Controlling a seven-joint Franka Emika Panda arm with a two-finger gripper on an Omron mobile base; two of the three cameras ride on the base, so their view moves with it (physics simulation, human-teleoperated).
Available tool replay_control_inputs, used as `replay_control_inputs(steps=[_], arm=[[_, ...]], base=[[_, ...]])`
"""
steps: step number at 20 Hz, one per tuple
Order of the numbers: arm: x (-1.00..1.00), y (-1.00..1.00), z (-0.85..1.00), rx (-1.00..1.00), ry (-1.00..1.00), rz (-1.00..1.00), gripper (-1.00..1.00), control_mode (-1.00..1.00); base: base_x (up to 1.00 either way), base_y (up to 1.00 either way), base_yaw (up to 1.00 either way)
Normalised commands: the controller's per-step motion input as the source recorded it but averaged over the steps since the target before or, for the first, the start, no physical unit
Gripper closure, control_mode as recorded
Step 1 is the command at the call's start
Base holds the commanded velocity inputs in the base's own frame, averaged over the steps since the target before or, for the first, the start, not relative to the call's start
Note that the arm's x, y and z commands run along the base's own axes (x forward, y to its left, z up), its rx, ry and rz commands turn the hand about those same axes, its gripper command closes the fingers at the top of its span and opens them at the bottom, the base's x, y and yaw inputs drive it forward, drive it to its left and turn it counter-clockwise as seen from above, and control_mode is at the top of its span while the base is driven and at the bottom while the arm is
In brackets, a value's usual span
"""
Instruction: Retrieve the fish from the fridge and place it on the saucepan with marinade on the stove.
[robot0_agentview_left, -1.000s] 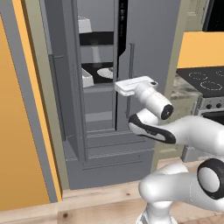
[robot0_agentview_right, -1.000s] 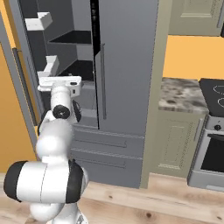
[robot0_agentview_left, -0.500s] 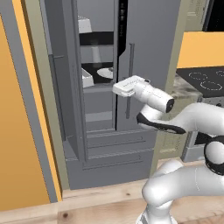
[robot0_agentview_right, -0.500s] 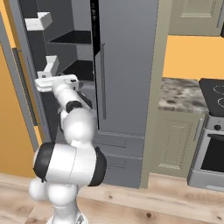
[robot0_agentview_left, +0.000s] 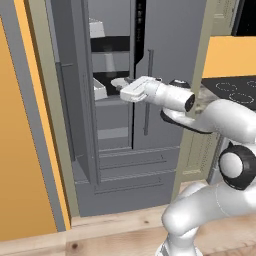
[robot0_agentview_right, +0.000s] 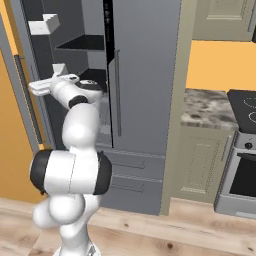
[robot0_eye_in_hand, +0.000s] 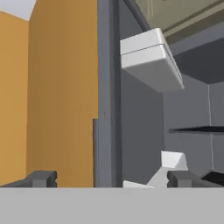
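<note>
The fridge (robot0_agentview_left: 165, 55) is a tall grey unit with its left door (robot0_agentview_left: 75, 100) swung open, showing dark shelves and white door bins (robot0_agentview_left: 99, 91). My gripper (robot0_agentview_left: 124, 93) reaches toward the open compartment at mid-shelf height, close to a round white plate (robot0_agentview_left: 119, 82). From the right, my gripper (robot0_agentview_right: 33, 87) is in front of the opening. In the hand view my gripper (robot0_eye_in_hand: 113, 179) is open with nothing between its tips. It looks along the door edge (robot0_eye_in_hand: 107, 87) and a white bin (robot0_eye_in_hand: 148, 59). The stove (robot0_agentview_right: 245, 102) is at far right. The fish, saucepan and marinade are out of view.
An orange wall (robot0_agentview_left: 25, 150) flanks the open door on the left. A speckled counter (robot0_agentview_right: 207, 107) over beige cabinets (robot0_agentview_right: 197, 160) stands between fridge and stove. Grey drawers (robot0_agentview_left: 135, 165) sit below the fridge doors. My bent arm (robot0_agentview_left: 220, 117) crosses the closed right door.
The hand has moved left and slightly up, from in front of the closed right door toward the open compartment. The elbow has swung out. The jaws have stayed open.
</note>
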Motion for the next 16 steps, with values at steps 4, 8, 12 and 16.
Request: replay_control_inputs(steps=[4,8,12,16], arm=[[0.00,0.40,-0.38,-0.05,-0.06,0.13,-1.00,-1.00],[0.00,0.15,-0.56,-0.02,-0.04,0.16,-1.00,-1.00],[0.03,0.09,-0.44,0.00,-0.06,0.14,-1.00,-1.00],[0.14,-0.04,-0.33,0.00,-0.08,0.07,-1.00,-1.00]], base=[[0.00,0.00,0.00],[0.00,0.00,0.00],[0.00,0.00,0.00],[0.00,0.00,0.00]])
